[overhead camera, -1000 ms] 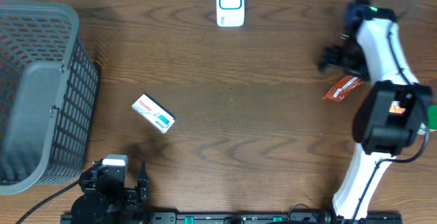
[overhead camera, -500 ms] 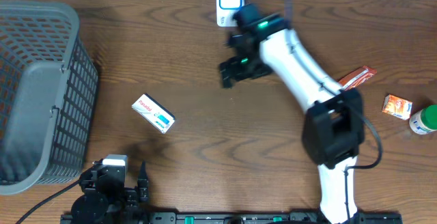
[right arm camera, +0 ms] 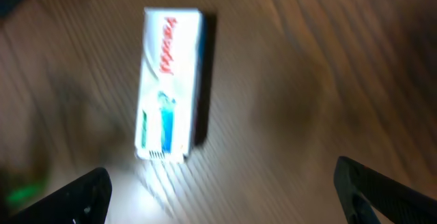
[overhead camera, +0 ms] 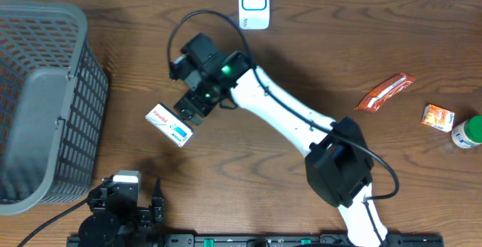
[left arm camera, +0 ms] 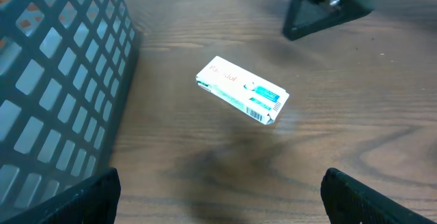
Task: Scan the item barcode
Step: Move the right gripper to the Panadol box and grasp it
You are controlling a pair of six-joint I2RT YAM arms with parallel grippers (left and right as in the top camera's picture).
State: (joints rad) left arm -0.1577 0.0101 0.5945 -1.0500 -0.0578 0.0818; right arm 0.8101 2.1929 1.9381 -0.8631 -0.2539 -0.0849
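A small white carton (overhead camera: 169, 126) lies flat on the wooden worktop (overhead camera: 248, 157), just beside a grey mesh basket (overhead camera: 45, 104). It carries red lettering that reads "Panadol", a teal-and-blue graphic, and thin dark stripes on the narrow side near the teal end. The right gripper (overhead camera: 187, 111) hangs just above it, fingers (right arm camera: 382, 190) spread wide and empty. The left gripper (left arm camera: 225, 203) sits near the front edge, fingers wide, holding nothing. A white scanner (overhead camera: 254, 4) stands at the far edge. A red sachet (overhead camera: 385, 93), orange box (overhead camera: 437, 117) and green-capped bottle (overhead camera: 468, 132) lie far right.
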